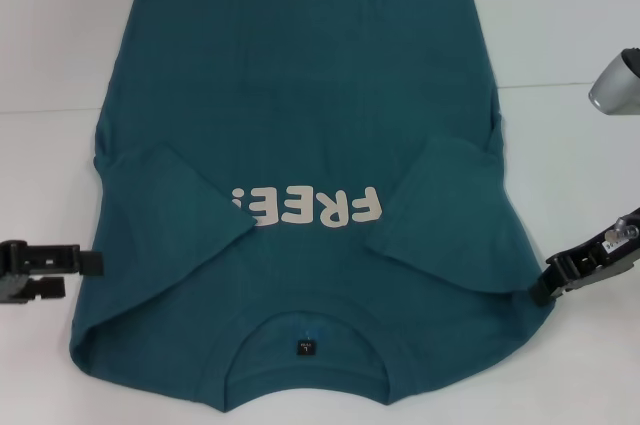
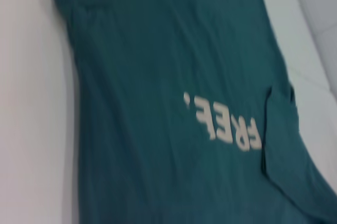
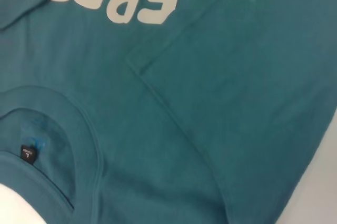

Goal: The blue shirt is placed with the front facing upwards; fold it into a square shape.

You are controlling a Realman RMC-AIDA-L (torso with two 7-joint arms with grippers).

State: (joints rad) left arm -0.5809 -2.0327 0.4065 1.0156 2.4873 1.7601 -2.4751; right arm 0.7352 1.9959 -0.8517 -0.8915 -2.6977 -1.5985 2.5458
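1. Currently the blue shirt (image 1: 300, 135) lies flat, front up, on the white table (image 1: 60, 25), collar nearest the robot, both sleeves folded inward.
2. The head and right wrist views resolve the neck tag (image 3: 29, 154).
3. Left hand (image 1: 92, 263) at the shirt's left edge, right hand (image 1: 543, 290) touching its right edge; grip state: left open, right cannot tell.
4. Bare table flanks both sides.

A robot test bench in a lab.
Bare white tabletop (image 1: 560, 35) all around a spread shirt (image 1: 300, 125), with a black claw (image 1: 90, 263) beside each edge.
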